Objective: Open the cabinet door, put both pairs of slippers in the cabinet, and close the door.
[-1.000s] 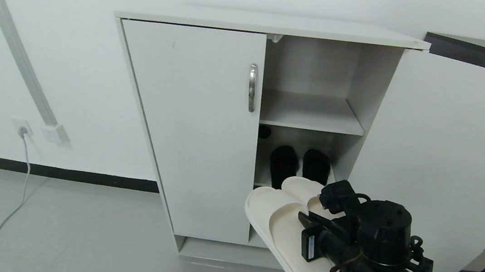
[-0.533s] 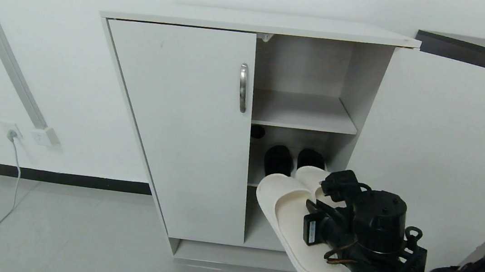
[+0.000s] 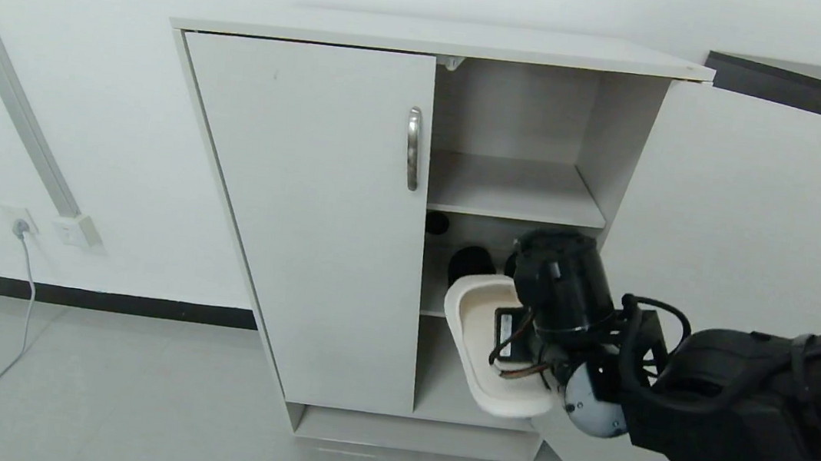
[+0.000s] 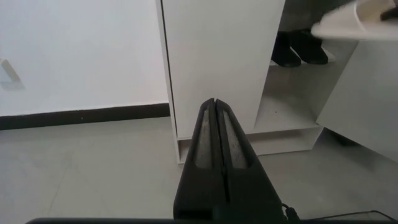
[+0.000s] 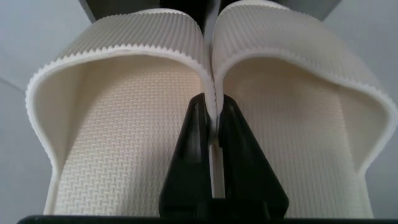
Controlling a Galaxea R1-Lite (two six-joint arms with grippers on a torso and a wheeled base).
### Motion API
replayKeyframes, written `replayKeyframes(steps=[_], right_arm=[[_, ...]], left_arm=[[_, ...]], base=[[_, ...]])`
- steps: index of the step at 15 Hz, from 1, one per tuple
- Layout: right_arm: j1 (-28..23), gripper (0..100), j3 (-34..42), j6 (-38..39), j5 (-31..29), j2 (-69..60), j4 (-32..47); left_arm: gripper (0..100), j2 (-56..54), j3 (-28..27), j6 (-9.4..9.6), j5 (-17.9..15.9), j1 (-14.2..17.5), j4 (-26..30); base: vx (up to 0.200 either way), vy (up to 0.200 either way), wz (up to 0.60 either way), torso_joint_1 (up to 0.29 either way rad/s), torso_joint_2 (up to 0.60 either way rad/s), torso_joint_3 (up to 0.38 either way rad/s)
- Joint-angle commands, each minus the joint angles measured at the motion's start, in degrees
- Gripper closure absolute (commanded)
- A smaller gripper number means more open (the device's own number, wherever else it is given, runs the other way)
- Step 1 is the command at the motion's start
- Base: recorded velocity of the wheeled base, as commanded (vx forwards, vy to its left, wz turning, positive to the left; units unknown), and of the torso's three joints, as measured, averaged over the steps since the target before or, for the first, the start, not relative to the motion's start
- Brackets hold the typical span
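The white cabinet [image 3: 433, 36] has its left door [image 3: 304, 211] closed and its right door [image 3: 749, 246] swung wide open. A black pair of slippers [image 3: 470, 259] lies on the middle shelf, partly hidden by my right arm; the left wrist view shows the black pair [image 4: 298, 48] too. My right gripper [image 5: 214, 109] is shut on the inner edges of both white slippers [image 5: 118, 93], held side by side. In the head view the white slippers [image 3: 475, 338] hang at the cabinet opening, in front of the lower compartment. My left gripper [image 4: 214, 102] is shut and empty, low above the floor before the cabinet.
The closed door carries a metal handle [image 3: 412, 148]. The upper shelf [image 3: 516, 188] is bare. A wall socket with a cable [image 3: 21, 225] sits at the left, under a slanted conduit. Dark furniture [image 3: 813, 87] stands behind the open door. Grey floor lies before the cabinet.
My right arm has carried the white slippers forward and up to the cabinet opening, now covering part of the black pair. The head view shifted slightly at first.
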Motion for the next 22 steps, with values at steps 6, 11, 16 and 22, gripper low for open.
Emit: replayKeyframes(steps=[6, 11, 16, 22], right_arm=[[0.72, 100, -10.76, -6.1, -3.26, -3.58, 0.09], [0.72, 100, -10.41, -5.75, -3.34, -1.21, -2.63], [0.63, 100, -8.3, -5.57, -3.34, -1.39, -3.07], [-0.25, 100, -7.86, -5.48, -3.26, -1.21, -3.77]], left_arm=[[100, 0.07, 0.07, -0.05, 0.01, 0.01, -0.04], [100, 0.07, 0.07, -0.05, 0.01, 0.01, 0.04], [100, 0.07, -0.01, 0.04, 0.01, 0.01, 0.04], [100, 0.07, -0.01, -0.05, 0.01, 0.01, -0.04]], base=[[0.0, 0.0, 0.0, 0.0, 0.0, 0.0], [0.0, 0.0, 0.0, 0.0, 0.0, 0.0], [0.08, 0.0, 0.0, -0.001, 0.0, 0.002], [0.2, 0.0, 0.0, 0.003, 0.0, 0.004]])
